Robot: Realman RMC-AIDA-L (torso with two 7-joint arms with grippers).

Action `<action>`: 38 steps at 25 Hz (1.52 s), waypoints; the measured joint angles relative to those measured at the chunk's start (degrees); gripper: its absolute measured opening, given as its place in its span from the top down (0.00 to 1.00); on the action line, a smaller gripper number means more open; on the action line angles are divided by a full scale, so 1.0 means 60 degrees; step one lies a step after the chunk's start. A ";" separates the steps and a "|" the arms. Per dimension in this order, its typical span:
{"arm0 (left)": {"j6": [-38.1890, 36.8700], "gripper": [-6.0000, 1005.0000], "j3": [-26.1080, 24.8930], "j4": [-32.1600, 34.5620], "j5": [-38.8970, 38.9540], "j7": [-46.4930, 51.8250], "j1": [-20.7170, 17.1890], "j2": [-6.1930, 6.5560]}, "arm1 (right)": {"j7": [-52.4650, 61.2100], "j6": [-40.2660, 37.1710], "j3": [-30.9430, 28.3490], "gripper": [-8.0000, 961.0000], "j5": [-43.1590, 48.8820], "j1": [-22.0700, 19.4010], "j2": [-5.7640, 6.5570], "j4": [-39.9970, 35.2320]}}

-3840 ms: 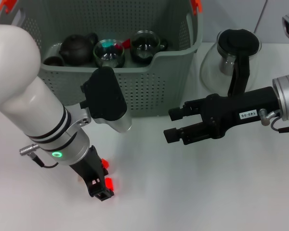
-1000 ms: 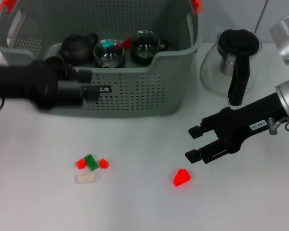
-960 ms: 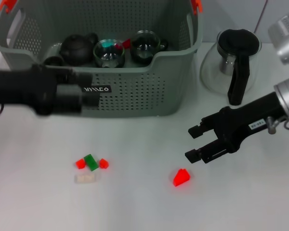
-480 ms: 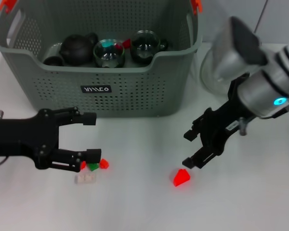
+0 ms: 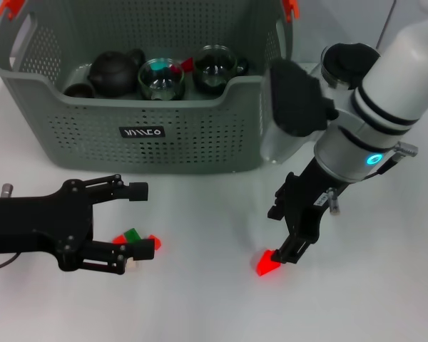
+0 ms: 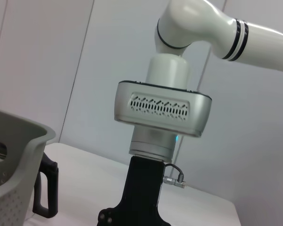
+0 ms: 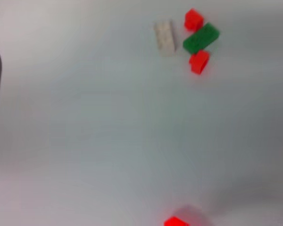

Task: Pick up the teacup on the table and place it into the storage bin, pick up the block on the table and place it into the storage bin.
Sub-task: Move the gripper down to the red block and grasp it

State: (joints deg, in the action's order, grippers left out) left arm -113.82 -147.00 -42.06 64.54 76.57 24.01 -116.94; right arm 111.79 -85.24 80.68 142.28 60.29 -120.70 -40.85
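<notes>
Evidently block step: right gripper (image 5: pixel 289 235) open, poised over red block (image 5: pixel 268 263); next, descend, close. Left gripper (image 5: pixel 134 219) open, empty.

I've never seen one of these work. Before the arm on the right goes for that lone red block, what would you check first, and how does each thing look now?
1. Right gripper above the lone red block: ok, its lower finger is at the block.
2. Fingers spread to take it: ok, open.
3. Block gripped: not ok, it lies on the table.
4. Left gripper out of the way: ok, open beside the small block cluster, well apart.
5. Room in the storage bin: cannot tell; cups and a dark teapot fill the visible floor.
</notes>
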 joint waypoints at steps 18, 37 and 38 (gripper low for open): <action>0.1576 0.05 0.0171 0.0238 -0.1717 -0.0035 0.0052 -0.0048 | 0.0470 0.0851 0.2192 0.14 -0.1078 0.0100 -0.0039 -0.0003; 0.1781 0.05 0.0245 0.0618 -0.1865 -0.0077 0.0071 -0.0126 | 0.0691 0.1639 0.3882 0.14 -0.1188 0.0049 -0.0054 -0.0004; 0.1756 0.05 0.0229 0.0619 -0.1855 -0.0073 0.0070 -0.0127 | 0.0644 0.1643 0.3950 0.14 -0.1178 0.0077 -0.0054 -0.0005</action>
State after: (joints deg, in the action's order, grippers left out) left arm -103.28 -145.62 -38.34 53.42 76.13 24.43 -117.70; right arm 115.66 -75.38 104.38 135.22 60.75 -121.03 -40.88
